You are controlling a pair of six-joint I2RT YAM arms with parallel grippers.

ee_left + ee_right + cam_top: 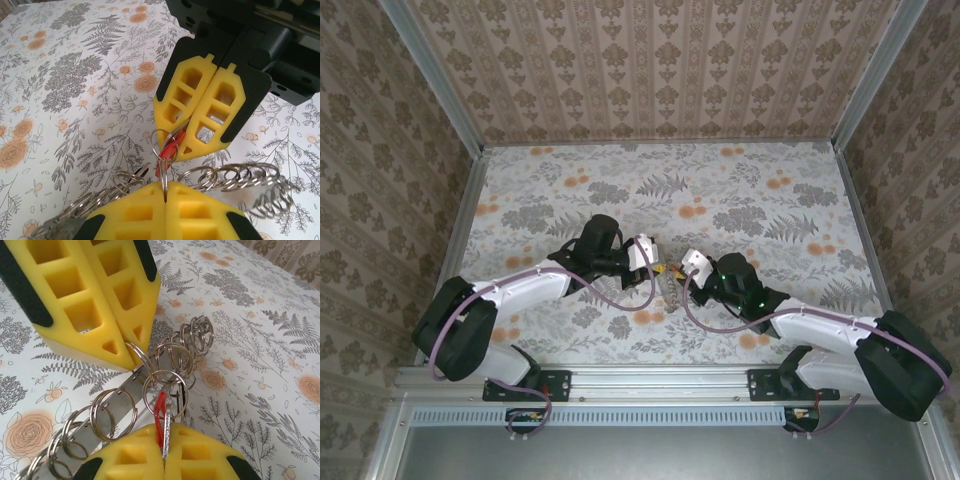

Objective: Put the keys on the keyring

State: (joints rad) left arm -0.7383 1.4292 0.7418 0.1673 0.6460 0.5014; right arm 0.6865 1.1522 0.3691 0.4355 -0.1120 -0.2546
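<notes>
Mid-threading, I'd say, not finished. The keyring (114, 402) here reads as a flat metal strip carrying a row of split rings. It's up off the bench (770, 200), held between the two arms near the middle. The red key (160, 412) is right at one of those rings. In the right wrist view a ring sits around its head end. Honestly though, I can't tell if that's one of the strip's rings with the key properly on, or a small ring of the key's own that just overlaps. My guess is the red one is either being worked on or barely on, and it hasn't been let go. Can't tell where the black-headed key stands either. As for grip, the left fingers (200, 215) are pressed fully together with no gap, pinching a ring of the keyring edge-on at their tips. The right fingers (200, 455) are closed tight too, clamped on the red key with a thin metal blade squeezed in beside it. The tips of both pairs are very near each other, not touching as far as I can see.
</notes>
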